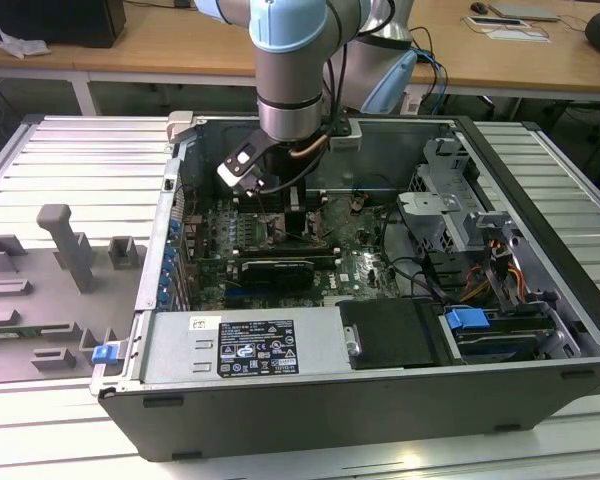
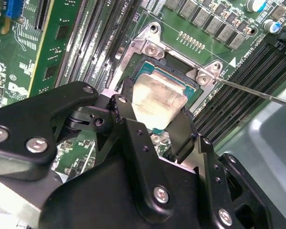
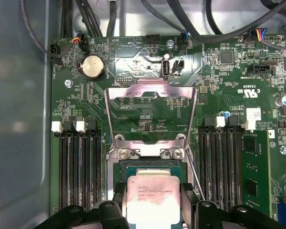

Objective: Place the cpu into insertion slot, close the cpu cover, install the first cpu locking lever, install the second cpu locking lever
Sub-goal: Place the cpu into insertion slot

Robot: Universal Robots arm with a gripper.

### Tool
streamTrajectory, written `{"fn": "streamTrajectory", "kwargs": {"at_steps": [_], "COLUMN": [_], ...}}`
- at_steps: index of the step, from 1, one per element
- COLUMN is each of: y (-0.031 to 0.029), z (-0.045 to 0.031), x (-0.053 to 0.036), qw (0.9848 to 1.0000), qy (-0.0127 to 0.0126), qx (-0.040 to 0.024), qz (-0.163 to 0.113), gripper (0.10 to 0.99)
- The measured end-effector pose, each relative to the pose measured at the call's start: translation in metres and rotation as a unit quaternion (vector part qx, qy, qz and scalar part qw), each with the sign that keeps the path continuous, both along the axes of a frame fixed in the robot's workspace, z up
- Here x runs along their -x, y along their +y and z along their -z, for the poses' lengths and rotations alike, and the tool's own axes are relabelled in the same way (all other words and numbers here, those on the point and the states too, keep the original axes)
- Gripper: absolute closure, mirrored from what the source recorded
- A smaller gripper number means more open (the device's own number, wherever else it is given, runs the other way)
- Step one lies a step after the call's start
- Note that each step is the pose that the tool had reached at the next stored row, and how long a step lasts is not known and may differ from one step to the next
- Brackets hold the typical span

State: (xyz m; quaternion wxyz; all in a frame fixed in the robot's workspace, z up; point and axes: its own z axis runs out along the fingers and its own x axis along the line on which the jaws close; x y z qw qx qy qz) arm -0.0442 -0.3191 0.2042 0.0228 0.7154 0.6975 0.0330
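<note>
Black gripper (image 2: 157, 107) clamped on the cpu (image 2: 158, 97), I hold it low over the slot (image 2: 150, 45), cover (image 3: 150, 91) lying open: the placing step, which I judge calls for a level, square descent.

A ribbed pale-grey metal worktable (image 1: 70, 160) spans the lower part of the exterior view, with grey moulded fixtures (image 1: 65, 250) standing on it at the left. Along the top edge run light wooden desks (image 1: 180, 50), bearing a dark box (image 1: 55, 20) at upper left and papers (image 1: 515, 25) at upper right.

cpu (image 3: 153, 202) at insertion slot (image 3: 121, 165) (cover (image 3: 150, 90) open)
</note>
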Motion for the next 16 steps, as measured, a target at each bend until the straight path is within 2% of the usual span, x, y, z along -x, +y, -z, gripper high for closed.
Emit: {"fn": "streamTrajectory", "kwargs": {"at_steps": [6,13,14,16], "y": [0.0027,0.0028,0.0027,0.0028], "z": [0.0042,0.0044,0.0044,0.0044], "x": [-0.0003,-0.0007,-0.0010,-0.0012], "qw": [1.0000,1.0000,1.0000,1.0000], "qy": [0.0008,0.0007,0.0007,0.0008], "qx": [0.0001,0.0000,0.0001,0.0001], "qz": [0.000,0.000,0.000,0.000], "gripper": [0.549,0.537,0.475,0.475]}}
